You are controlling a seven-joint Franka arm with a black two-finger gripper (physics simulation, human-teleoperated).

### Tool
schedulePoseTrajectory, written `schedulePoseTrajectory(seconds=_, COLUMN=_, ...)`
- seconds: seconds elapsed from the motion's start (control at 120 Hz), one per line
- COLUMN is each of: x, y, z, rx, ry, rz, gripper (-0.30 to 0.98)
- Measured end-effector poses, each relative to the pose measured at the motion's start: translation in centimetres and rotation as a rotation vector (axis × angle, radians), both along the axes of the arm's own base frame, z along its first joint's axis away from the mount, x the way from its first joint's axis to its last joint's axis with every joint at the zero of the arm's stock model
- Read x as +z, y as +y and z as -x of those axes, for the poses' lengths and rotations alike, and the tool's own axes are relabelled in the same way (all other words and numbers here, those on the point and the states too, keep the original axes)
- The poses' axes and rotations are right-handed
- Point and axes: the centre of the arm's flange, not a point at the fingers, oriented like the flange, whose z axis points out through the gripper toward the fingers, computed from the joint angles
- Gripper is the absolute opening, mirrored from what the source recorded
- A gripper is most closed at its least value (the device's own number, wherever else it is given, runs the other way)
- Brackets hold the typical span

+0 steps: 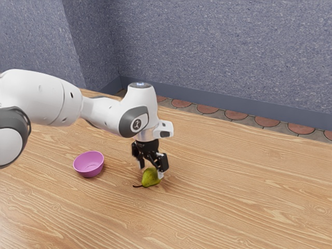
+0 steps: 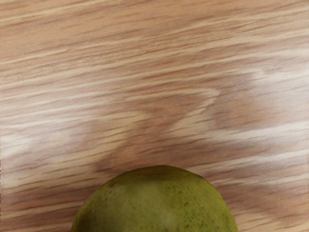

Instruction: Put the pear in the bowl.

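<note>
My gripper [image 1: 151, 170] is low over the table, its fingers spread wide and open. Beneath and partly between them the green pear [image 1: 150, 178] lies on the wood, its dark stem pointing to the exterior view's left. One fingertip is beside the pear on the exterior view's right; the other is at its far upper-left side, and contact there cannot be made out. From the wrist, the rounded top of the pear [image 2: 157, 203] appears close under the hand. A pink bowl [image 1: 88, 165] stands upright, apart from the pear, toward the exterior view's left.
The wooden table [image 1: 244, 192] extends around the pear and bowl. Behind its far edge are a tiled floor strip [image 1: 236, 114] and a blue-grey wall [image 1: 223, 46]. The arm reaches in above the bowl's far side.
</note>
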Motion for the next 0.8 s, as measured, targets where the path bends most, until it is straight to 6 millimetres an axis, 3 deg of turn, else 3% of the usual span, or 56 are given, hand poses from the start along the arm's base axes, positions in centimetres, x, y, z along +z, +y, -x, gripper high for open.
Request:
schedulePoseTrajectory(seconds=0.633, x=-1.7, y=0.2, z=1.0, rx=-0.250, ry=-0.028, rz=0.067, gripper=0.69)
schedulePoseTrajectory(seconds=0.8, x=-2.0, y=1.9, z=0.7, rx=-0.264, ry=-0.030, rz=0.066, gripper=0.69)
